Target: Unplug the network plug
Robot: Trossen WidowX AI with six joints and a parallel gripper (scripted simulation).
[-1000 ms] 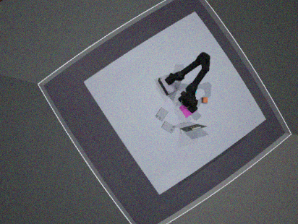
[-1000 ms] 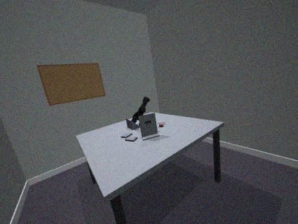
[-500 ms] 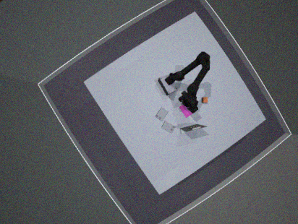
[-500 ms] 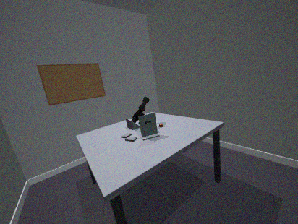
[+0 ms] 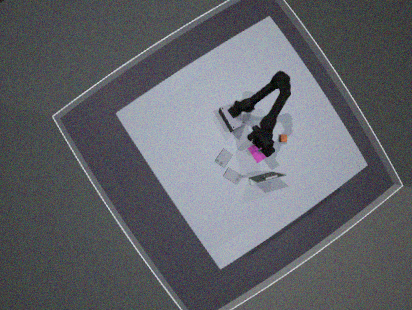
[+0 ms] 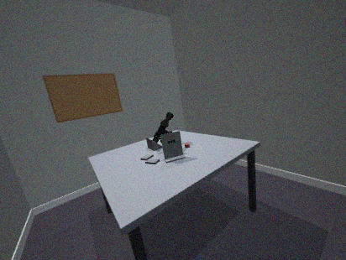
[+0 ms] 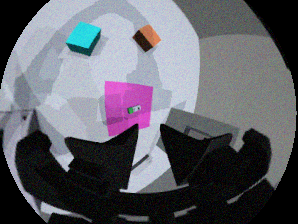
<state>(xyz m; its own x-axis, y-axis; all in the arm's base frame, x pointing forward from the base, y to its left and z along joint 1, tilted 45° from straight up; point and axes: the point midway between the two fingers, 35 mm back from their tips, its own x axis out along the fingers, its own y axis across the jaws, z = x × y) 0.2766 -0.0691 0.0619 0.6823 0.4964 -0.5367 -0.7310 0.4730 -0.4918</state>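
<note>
The plug [image 7: 131,110] is small, green and pale grey. In the wrist view it appears inside the magenta square [image 7: 115,95] [image 5: 256,154], a little right of its middle. My gripper [image 7: 149,125] [image 5: 269,152] is part open, with nothing between its fingers; the fingertips are apart from the plug and seem to be above the near edge of the square. The upright panel [image 5: 267,177] [image 6: 172,148] [image 7: 176,118] stands beyond the gripper; a dark socket outline [image 7: 198,133] shows on it, partly behind the right finger. In the exterior view the panel hides the square and the plug.
An orange block [image 5: 283,138] [image 6: 187,145] [image 7: 146,38] and a cyan block [image 7: 83,38] stand on the table. Two thin flat pieces [image 5: 223,158] [image 6: 152,161] lie beside the panel. A dark-edged upright piece [image 5: 226,120] [image 6: 154,144] stands near the arm's base.
</note>
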